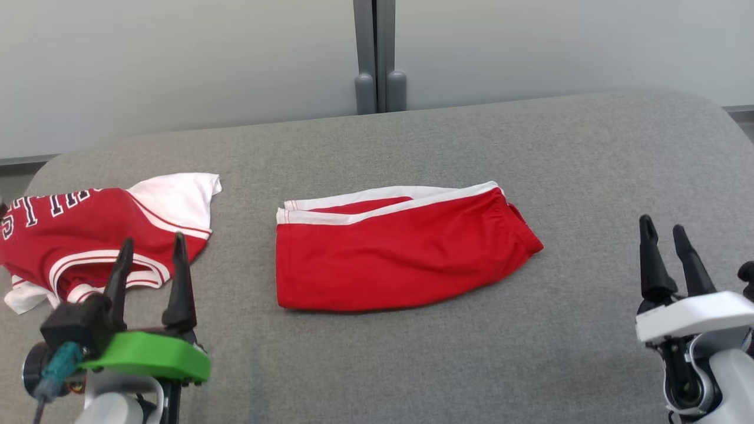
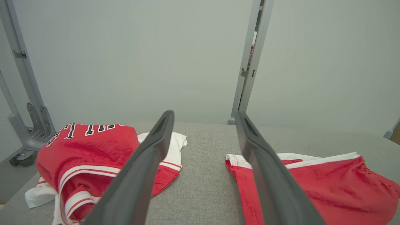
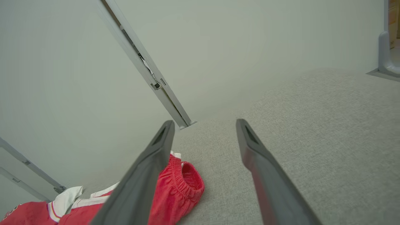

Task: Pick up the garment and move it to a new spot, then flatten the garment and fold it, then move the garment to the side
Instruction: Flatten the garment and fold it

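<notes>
The red shorts (image 1: pixel 400 253) lie flat in the middle of the grey table (image 1: pixel 530 147). They look folded in half, one leg on top of the other. The white side stripe runs along the far edge, the elastic waistband points toward 3 o'clock and the leg hems toward 9 o'clock. The cloth is smooth, with only light ripples near the waistband.

A red and white jersey (image 1: pixel 88 235) sits at 9 o'clock from the shorts, well apart from them. It is crumpled and not folded.

The left gripper (image 1: pixel 153 239) hovers at about 8 o'clock from the shorts, near the front edge of the jersey. Its fingers are spread and hold nothing. The right gripper (image 1: pixel 662 225) is at about 4 o'clock from the shorts, over bare table. It is also released and empty, and touches no cloth.

If the shorts are the garment meant, the placing, flattening and folding look done. The part left is moving them to the side. The bare table toward 3 o'clock gives plenty of room for that, while the 9 o'clock side is taken by the jersey. If the jersey is the garment meant, all the steps remain to be done; the pictures alone do not settle which it is.
</notes>
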`<state>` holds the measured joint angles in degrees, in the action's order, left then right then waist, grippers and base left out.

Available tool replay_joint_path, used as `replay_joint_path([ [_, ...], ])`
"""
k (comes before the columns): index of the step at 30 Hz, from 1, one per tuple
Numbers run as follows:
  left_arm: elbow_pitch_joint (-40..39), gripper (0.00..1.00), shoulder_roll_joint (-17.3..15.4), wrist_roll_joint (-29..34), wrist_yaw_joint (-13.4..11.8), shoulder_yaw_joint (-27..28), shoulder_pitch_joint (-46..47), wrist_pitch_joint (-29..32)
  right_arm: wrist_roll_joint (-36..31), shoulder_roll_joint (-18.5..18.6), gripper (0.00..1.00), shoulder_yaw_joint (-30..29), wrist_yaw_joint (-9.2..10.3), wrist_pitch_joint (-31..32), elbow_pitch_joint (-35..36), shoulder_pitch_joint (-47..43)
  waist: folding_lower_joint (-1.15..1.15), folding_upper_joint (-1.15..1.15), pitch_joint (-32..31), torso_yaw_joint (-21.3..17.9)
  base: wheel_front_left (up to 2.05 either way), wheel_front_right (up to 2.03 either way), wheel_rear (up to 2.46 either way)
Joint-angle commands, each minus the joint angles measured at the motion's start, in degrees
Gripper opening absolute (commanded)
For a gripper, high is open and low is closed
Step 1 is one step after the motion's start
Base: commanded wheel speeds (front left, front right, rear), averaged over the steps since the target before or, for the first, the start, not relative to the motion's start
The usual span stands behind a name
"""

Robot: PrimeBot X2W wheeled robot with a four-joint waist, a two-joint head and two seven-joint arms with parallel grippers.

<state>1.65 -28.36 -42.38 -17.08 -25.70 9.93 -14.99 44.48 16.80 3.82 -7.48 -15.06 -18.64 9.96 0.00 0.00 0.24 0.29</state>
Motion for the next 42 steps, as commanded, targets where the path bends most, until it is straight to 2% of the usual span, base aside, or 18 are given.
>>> replay_joint_path([
  [1, -0.41, 1.0, 1.31, 2.7, 0.25, 1.59, -3.32, -0.22, -2.65, -0.9, 1.0, -0.71, -0.02, -0.14, 0.15, -1.51, 0.0, 0.0, -0.09, 0.45, 0.0, 0.0, 0.0],
  [7, -2.96, 1.0, 9.51, 11.72, 4.06, 10.5, -10.96, -0.21, -14.2, -3.58, 1.0, -3.38, -0.02, -0.15, 0.6, -5.08, 0.0, 0.0, 0.13, 0.94, 0.0, 0.0, 0.0],
  [10, -2.28, 1.0, 13.06, 15.26, 7.22, 12.87, -12.31, -0.21, -19.02, -4.62, 1.0, -3.76, -0.01, -0.15, -0.24, -5.14, 0.0, 0.0, 0.14, 1.57, 0.0, 0.0, 0.0],
  [14, -0.89, 1.0, 16.32, 18.48, 10.77, 15.0, -12.55, -0.21, -22.26, -5.4, 1.0, -3.21, -0.01, -0.15, -1.99, -2.97, 0.0, 0.0, -0.04, 2.57, 0.0, 0.0, 0.0],
  [19, 0.52, 1.0, 18.96, 21.21, 14.19, 17.11, -11.52, -0.21, -24.43, -4.71, 1.0, -0.01, -0.01, 0.51, -7.12, 3.1, 0.0, 0.0, 0.49, 4.01, 0.0, 0.0, 0.0],
  [29, 3.49, 1.0, 23.25, 25.05, 19.24, 18.29, -7.54, -0.22, -24.96, -3.68, 1.0, 3.11, 0.02, 6.83, -26.17, 19.52, 0.0, 0.0, 4.86, 9.75, 0.0, 0.0, 0.0],
  [35, 5.12, 1.0, 24.4, 26.49, 20.74, 19.01, -6.29, -0.22, -25.32, -2.95, 1.0, 4.33, 0.02, 10.42, -37.11, 24.91, 0.0, 0.0, 6.28, 12.77, 0.0, 0.0, 0.0],
  [42, 5.77, 1.0, 25.02, 27.35, 21.55, 19.65, -5.73, -0.22, -25.88, -1.43, 1.0, 3.83, 0.02, 14.59, -46.95, 28.22, 0.0, 0.0, 6.93, 14.29, 0.0, 0.0, 0.0],
])
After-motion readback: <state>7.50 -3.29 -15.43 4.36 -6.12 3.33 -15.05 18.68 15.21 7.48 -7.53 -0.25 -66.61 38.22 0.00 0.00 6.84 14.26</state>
